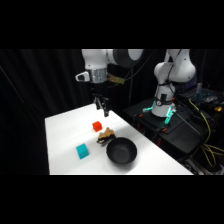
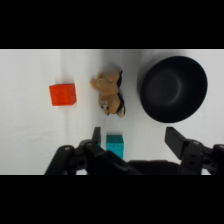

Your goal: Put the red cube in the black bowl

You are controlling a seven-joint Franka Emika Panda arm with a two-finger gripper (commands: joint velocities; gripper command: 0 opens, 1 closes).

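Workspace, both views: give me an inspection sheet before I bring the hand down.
Surface: white table, no spills seen.
Red cube: red cube rests on the table, apart from everything, not gripped.
Black bowl: black bowl upright near the table's front edge, nothing inside.
Clutter: teal cube sits alone on the table; small tan-brown lumpy object lies just beside the bowl's rim, between bowl and red cube.
Hand: hand hangs above the table over the far edge, open, holding nothing.
Cables: yellow and dark cables off the table beside the arm's base.
Surroundings: black curtain behind; dark equipment stand under the base.
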